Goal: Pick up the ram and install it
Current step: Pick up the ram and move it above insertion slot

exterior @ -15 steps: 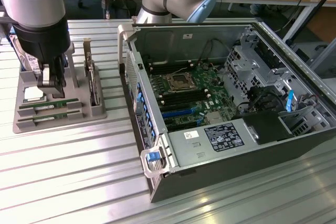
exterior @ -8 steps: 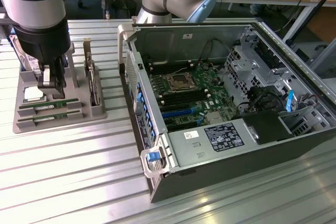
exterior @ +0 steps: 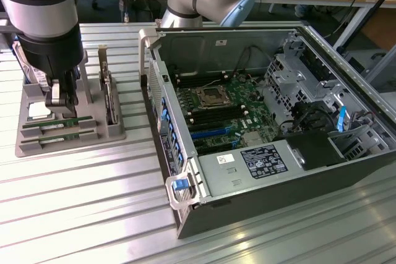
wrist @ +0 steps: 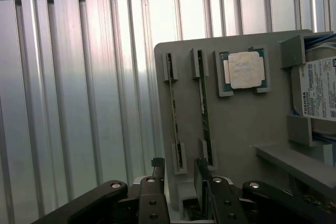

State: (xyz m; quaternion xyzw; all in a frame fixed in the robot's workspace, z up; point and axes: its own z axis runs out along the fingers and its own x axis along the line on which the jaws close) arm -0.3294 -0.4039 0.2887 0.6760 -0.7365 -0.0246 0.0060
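broadly, the ribbed metal table [exterior: 93, 202] carries an open computer case [exterior: 247, 211] across the centre and right of the exterior view. its motherboard [exterior: 226, 106] is bare and the long memory slots [exterior: 213, 117] look empty. at the exterior view's left sits a grey parts tray [exterior: 28, 148], with an expansion card [exterior: 110, 100] standing on edge at its right side. the gripper [exterior: 63, 98] hangs low over that tray, jaws parted and holding nothing.

in the wrist view the ram stick [wrist: 175, 114] farther from the processor [wrist: 244, 70] stands on edge in its cradle and runs straight toward the gap between the jaws. a second ram stick [wrist: 205, 111] lies just beside it, close to one fingertip.

the step in hand looks like the grasp. done well, i judge, it wants the jaws centred on the one stick, clear of its neighbour and of the cradle's end clips. they should close on the flat faces so the thin board is held square and does not twist.
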